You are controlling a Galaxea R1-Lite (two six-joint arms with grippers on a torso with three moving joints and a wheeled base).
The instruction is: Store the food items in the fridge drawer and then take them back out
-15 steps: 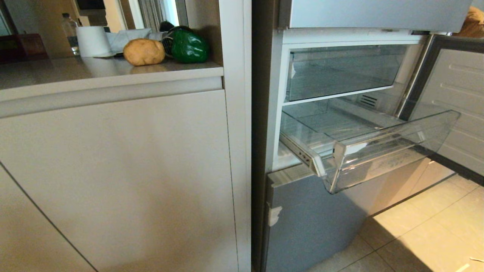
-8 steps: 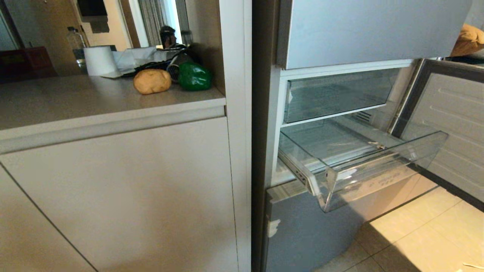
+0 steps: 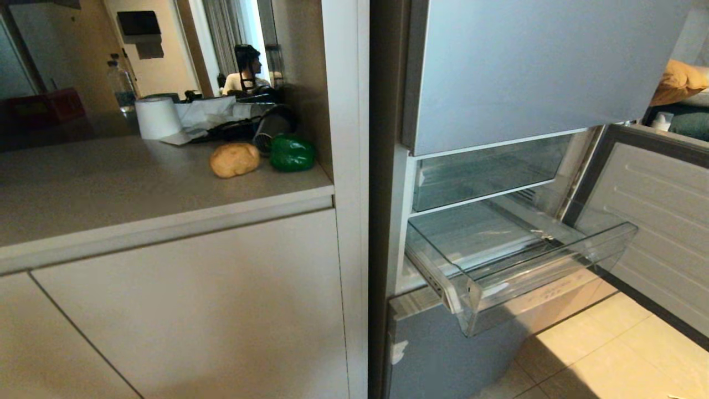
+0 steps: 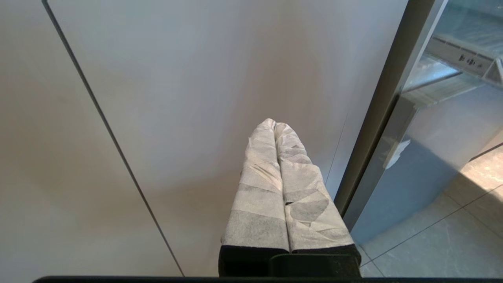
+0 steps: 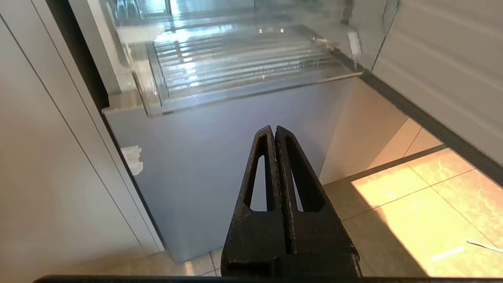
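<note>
Head view has shifted over the last second: worktop, fridge and drawer all sit lower in frame, and more of the worktop's top surface shows. The whole scene shifts together, so this is the camera rising, not the objects moving. Judgement: the robot is straightening up to reach worktop height, which suggests the pick-up stage of storing is about to start; nothing is stored yet.

Task items: lumpy tan-yellow potato [image 3: 235,159] and glossy dark green bell pepper [image 3: 292,153] lie side by side, just apart, on the beige worktop [image 3: 111,188], near its front right corner by the white partition. The clear plastic fridge drawer [image 3: 515,260] stands pulled out and empty below the silver-grey fridge door [image 3: 532,66].

Left pincer [image 4: 275,125], fingers wrapped in white tape, is closed, tips together, holding nothing, hanging in front of the beige cabinet door [image 4: 196,78] without contact. Right pincer [image 5: 274,131], black, is likewise closed and empty, pointing at the silver-grey lower fridge panel [image 5: 220,137] beneath the drawer.
</note>
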